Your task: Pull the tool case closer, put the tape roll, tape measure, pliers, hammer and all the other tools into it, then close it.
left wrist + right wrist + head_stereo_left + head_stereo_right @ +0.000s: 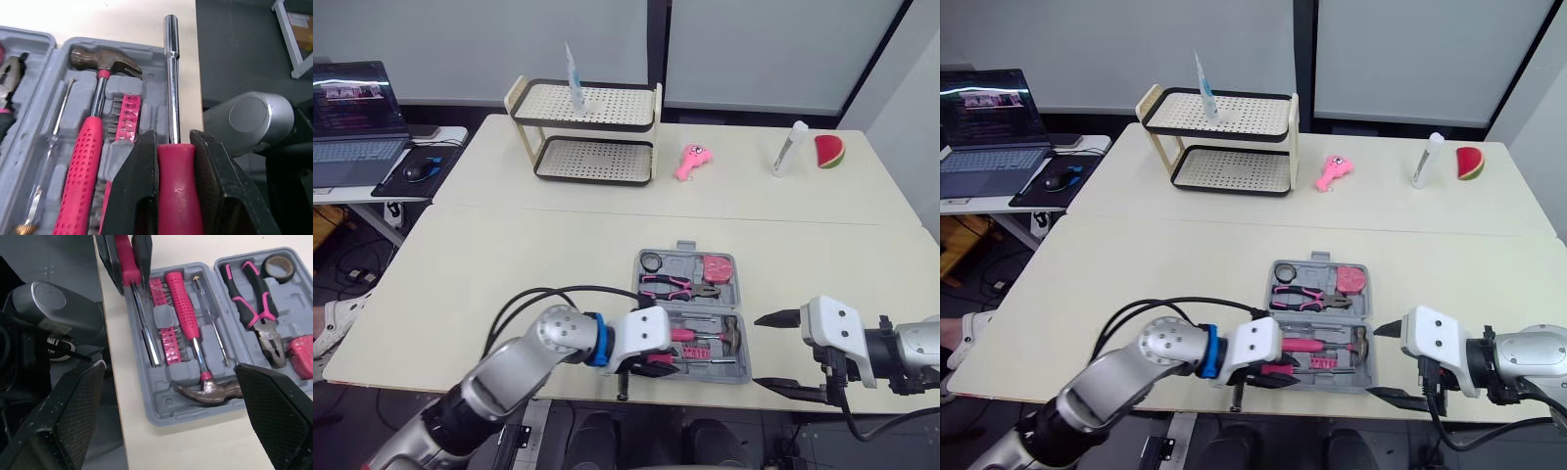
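Hammer (188, 318), pliers (249, 303) in case (161, 413); left claw (172, 139) tight round probable screwdriver (171, 73), right claw (759, 351) wide.

The left arm (514, 367) is silver-grey with a round joint, a blue ring (597, 345) and a white wrist block (644, 333); black cables (548, 290) loop over it; the right arm (918, 345) has a matching white block (837, 335), a dangling black cable (845, 411) and black fingers (276, 416) with dotted pads.

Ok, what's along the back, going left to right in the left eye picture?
laptop → mouse → two-shelf rack → pink toy → white tube → watermelon slice
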Motion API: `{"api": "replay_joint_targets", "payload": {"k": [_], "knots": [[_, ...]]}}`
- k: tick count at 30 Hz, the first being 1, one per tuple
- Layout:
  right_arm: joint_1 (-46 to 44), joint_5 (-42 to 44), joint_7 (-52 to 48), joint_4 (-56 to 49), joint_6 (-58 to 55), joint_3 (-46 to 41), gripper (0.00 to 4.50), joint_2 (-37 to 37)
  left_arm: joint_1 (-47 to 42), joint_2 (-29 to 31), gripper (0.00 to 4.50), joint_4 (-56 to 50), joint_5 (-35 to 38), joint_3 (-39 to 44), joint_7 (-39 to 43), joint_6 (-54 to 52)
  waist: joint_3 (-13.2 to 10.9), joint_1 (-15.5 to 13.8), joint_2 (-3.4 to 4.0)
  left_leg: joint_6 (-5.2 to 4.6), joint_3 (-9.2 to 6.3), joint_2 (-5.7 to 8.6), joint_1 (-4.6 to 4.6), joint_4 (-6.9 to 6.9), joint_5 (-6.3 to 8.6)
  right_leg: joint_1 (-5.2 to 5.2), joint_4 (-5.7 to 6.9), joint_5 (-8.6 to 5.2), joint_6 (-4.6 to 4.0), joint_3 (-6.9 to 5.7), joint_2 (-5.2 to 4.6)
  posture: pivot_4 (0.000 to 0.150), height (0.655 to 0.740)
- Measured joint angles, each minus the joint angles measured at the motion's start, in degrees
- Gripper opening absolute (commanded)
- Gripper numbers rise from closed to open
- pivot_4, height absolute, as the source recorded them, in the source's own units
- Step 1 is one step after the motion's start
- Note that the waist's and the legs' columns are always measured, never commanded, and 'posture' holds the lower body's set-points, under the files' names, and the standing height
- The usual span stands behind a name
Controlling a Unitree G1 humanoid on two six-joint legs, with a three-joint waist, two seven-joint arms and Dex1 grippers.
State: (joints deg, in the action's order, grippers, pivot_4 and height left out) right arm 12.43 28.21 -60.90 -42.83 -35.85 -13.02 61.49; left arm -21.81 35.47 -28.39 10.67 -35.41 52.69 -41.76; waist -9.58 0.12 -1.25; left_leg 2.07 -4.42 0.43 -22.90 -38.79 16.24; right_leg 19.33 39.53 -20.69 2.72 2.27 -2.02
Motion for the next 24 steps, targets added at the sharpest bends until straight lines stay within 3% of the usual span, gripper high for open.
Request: {"api": "replay_joint_targets", "payload": {"k": [10, 24], "knots": [[0.13, -1.17, 1.8, -0.83, -1.25, 0.79, 4.5, 0.7, -2.04, -3.29, 0.64, 7.19, -6.57, -5.93, -0.34, 3.71, 0.0, -0.01, 0.0, 0.0, -0.03, 0.0, 0.0, 0.0, 0.0, -0.03, -0.05, 0.0, 0.0, -0.01, -0.01, 0.15, 0.729], [0.42, -1.14, 2.33, -1.7, -2.26, 0.84, 4.5, 0.71, -2.19, -6.52, 0.64, 12.21, -10.75, -7.03, 1.16, 7.94, 0.0, -0.03, 0.01, 0.01, -0.03, 0.0, 0.0, 0.0, 0.0, -0.04, -0.05, 0.0, 0.0, -0.01, -0.01, 0.15, 0.729]]}}
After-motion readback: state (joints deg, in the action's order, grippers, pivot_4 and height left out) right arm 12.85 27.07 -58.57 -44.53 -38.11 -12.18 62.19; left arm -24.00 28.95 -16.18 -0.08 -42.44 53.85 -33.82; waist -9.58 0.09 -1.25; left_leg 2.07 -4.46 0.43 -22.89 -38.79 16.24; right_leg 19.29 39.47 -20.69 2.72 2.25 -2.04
